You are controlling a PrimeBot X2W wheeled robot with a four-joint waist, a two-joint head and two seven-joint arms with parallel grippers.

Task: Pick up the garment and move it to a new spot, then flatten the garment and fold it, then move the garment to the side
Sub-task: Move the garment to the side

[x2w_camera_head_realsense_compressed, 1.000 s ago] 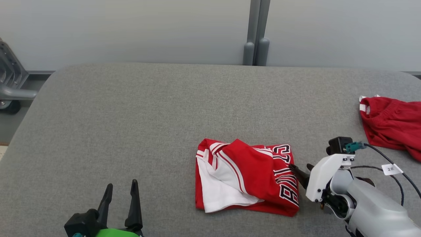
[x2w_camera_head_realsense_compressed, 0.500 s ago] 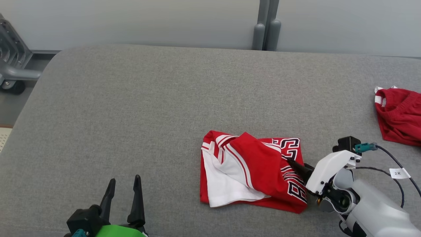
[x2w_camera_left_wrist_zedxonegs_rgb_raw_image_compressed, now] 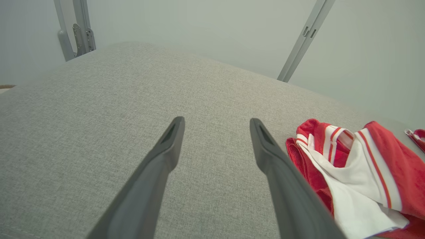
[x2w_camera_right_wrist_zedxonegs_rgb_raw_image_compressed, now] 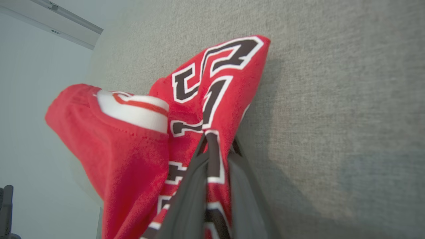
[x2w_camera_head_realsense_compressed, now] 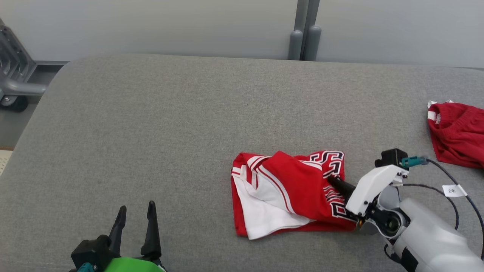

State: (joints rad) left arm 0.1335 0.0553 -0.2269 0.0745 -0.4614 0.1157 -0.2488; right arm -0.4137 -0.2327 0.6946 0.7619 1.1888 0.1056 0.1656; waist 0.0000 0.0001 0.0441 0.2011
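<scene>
The garment [x2w_camera_head_realsense_compressed: 291, 192], a folded red jersey with white panels and black lettering, lies right of centre on the grey padded table [x2w_camera_head_realsense_compressed: 170, 124]. My right gripper [x2w_camera_head_realsense_compressed: 332, 180] reaches in from the right and is shut on the jersey's lettered right edge. In the right wrist view the two dark fingers pinch a ridge of the garment [x2w_camera_right_wrist_zedxonegs_rgb_raw_image_compressed: 199, 99] at the right gripper [x2w_camera_right_wrist_zedxonegs_rgb_raw_image_compressed: 217, 142]. My left gripper [x2w_camera_head_realsense_compressed: 136, 207] stands open at the lower left, apart from the cloth. In the left wrist view the left gripper [x2w_camera_left_wrist_zedxonegs_rgb_raw_image_compressed: 215, 122] holds nothing, and the garment [x2w_camera_left_wrist_zedxonegs_rgb_raw_image_compressed: 358, 172] lies to its right.
A second red garment [x2w_camera_head_realsense_compressed: 459, 134] lies at the table's right edge. A grey metal frame [x2w_camera_head_realsense_compressed: 15, 79] stands off the table's left end, and two grey posts [x2w_camera_head_realsense_compressed: 304, 37] rise behind the far edge. Bare grey table stretches left and behind the jersey.
My right gripper has pushed onto the jersey's right edge and closed on it, bunching the cloth slightly. The head camera has shifted. The left gripper stays open.
</scene>
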